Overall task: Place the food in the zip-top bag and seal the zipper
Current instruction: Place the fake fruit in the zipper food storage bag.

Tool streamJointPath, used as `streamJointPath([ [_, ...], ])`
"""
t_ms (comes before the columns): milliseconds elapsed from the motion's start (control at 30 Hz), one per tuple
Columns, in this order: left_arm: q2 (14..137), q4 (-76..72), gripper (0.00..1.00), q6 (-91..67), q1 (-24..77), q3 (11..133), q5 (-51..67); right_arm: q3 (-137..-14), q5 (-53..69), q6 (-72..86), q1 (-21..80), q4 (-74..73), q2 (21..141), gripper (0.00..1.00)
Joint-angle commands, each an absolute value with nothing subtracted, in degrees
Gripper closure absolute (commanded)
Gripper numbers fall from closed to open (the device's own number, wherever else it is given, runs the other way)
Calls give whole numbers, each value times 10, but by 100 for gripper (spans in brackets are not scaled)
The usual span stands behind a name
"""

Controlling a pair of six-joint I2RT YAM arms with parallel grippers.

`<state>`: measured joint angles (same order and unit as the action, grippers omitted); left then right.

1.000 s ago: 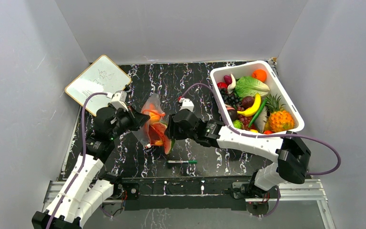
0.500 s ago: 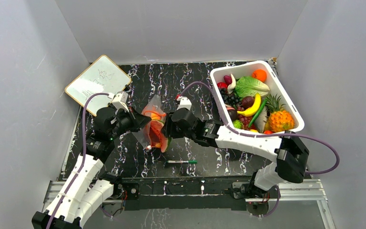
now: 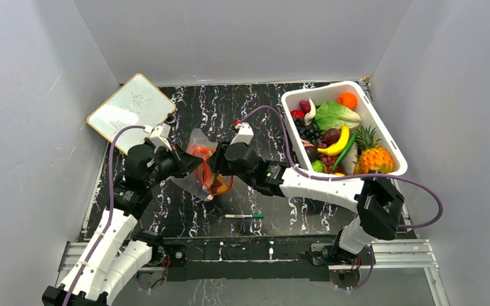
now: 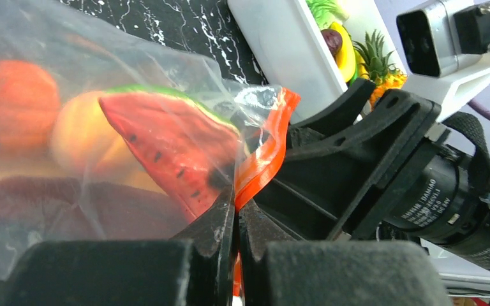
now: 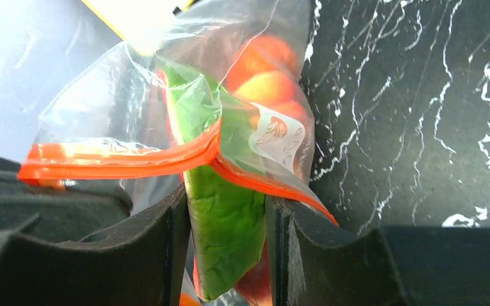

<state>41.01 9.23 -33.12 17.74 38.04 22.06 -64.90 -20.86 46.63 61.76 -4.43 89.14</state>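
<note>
Surface: black with white veins [image 3: 230, 108], and both arms meet over its middle.
Tub: a white tub [image 3: 392, 141] sits at the far right, heaped with toy fruit and well apart from the bag.
Whiteboard: a whiteboard [image 3: 131, 109] lies at the far left corner, behind the left arm.
Pen: a pen [image 3: 243, 217] lies on the surface nearer the arm bases than the bag, touching nothing.
In the way: from the left wrist, the right arm's black body fills the space just past the bag's mouth.
Bag: the clear bag [image 3: 201, 178] hangs between the two tools, its lower end near the surface.
Food: a watermelon slice [image 4: 172, 146], an orange [image 4: 16, 95] and a peach-coloured piece [image 4: 86, 137] sit inside the bag.
Zipper: the orange-red zipper [image 4: 265, 159] runs across the mouth, creased and bent.
Left tool: the left tool [image 4: 236, 217] has its fingers pinched almost together on the zipper.
Right tool: the right tool [image 5: 226, 210] is partly open, with the bag and the slice's green rind filling the gap and pressed on both sides.
</note>
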Motion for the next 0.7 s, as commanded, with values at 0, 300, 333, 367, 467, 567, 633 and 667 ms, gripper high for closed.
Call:
streamJointPath([
  [0, 396, 76, 100, -358, 177, 394, 255, -658, -258, 465, 618, 68, 914, 82],
  [300, 393, 74, 100, -367, 177, 397, 242, -670, -244, 458, 618, 114, 968, 74],
  [333, 392, 73, 100, -367, 177, 396, 239, -669, -238, 459, 618, 117, 970, 72],
  [367, 391, 73, 100, -366, 177, 395, 237, -668, -231, 459, 617, 120, 972, 70],
  [467, 393, 77, 100, -366, 177, 396, 233, -661, -209, 451, 617, 121, 962, 62],
  [567, 393, 81, 100, -361, 177, 397, 229, -651, -195, 432, 616, 121, 939, 50],
  [633, 392, 85, 100, -357, 177, 399, 222, -655, -182, 415, 616, 100, 928, 45],
  [667, 392, 87, 100, -355, 177, 400, 218, -660, -182, 412, 616, 82, 923, 42],
])
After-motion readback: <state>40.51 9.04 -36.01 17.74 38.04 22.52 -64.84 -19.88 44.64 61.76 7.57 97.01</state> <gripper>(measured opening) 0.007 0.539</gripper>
